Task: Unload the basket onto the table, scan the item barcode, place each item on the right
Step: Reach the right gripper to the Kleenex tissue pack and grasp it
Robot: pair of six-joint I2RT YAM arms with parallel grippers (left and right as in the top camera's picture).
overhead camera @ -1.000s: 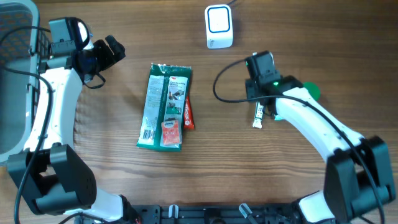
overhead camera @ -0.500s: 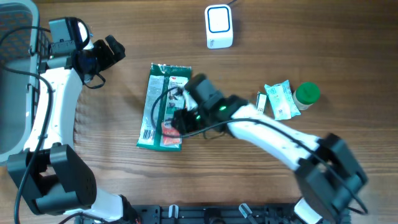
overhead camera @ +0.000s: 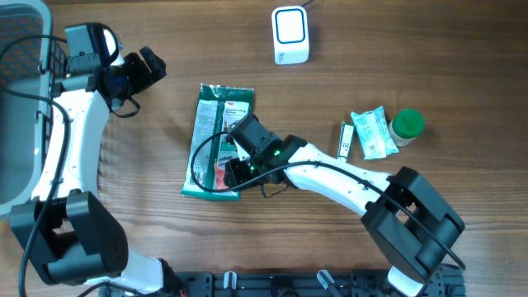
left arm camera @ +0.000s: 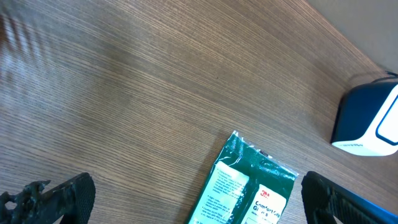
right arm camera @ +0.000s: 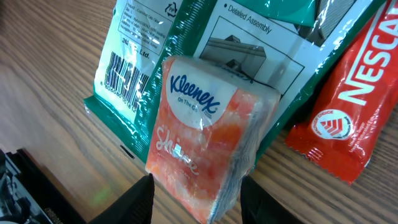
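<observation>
Toward the middle of the worktop, nearer its left edge, I see the Kleenex pack [right arm camera: 205,149] lying flat on the near-right corner of the green packet [overhead camera: 210,136], beside that packet's barcode. A red Nescafé sachet [right arm camera: 348,106] lies just beside the packet on the right. The pack's long axis runs from the near edge to the far edge, a little tilted. Its logo end points toward the far edge, where the scanner [overhead camera: 290,35] stands. The right gripper [right arm camera: 198,186] straddles the pack's near end, one finger on each long side and partly apart. I cannot tell whether they are pressing on it. The left gripper [overhead camera: 147,68] hangs by the far-left corner, spread wide and holding nothing.
</observation>
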